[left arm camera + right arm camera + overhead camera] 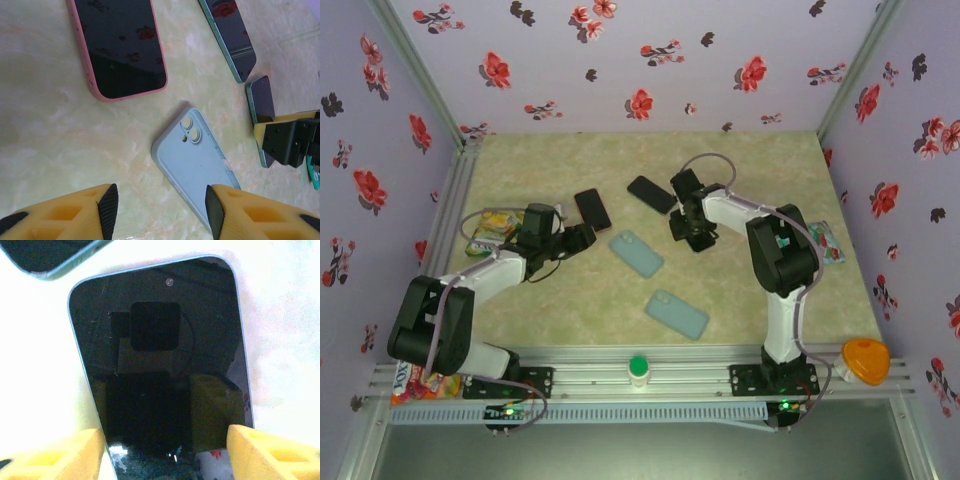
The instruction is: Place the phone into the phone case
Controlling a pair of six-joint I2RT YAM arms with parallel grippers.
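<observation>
A phone (pixel 160 340) with a dark screen and a blue rim lies face up on the table under my right gripper (pixel 165 432). That gripper is open, its left fingertip at the phone's left edge and its right fingertip over the right edge. In the top view the right gripper (pixel 692 235) sits at mid-table. A light-blue phone case (pixel 197 160) lies open side up just ahead of my left gripper (pixel 162 210), which is open and holds nothing. The case (pixel 636 253) lies between the two grippers, with the left gripper (pixel 578 240) on its left.
A pink-cased phone (pixel 592 209) and a dark phone (pixel 651 194) lie further back. A second light-blue case (pixel 677 314) lies nearer the front rail. Snack packets (pixel 490 230) sit at the left edge, others (pixel 828 240) at the right. An orange object (pixel 865 360) rests on the rail.
</observation>
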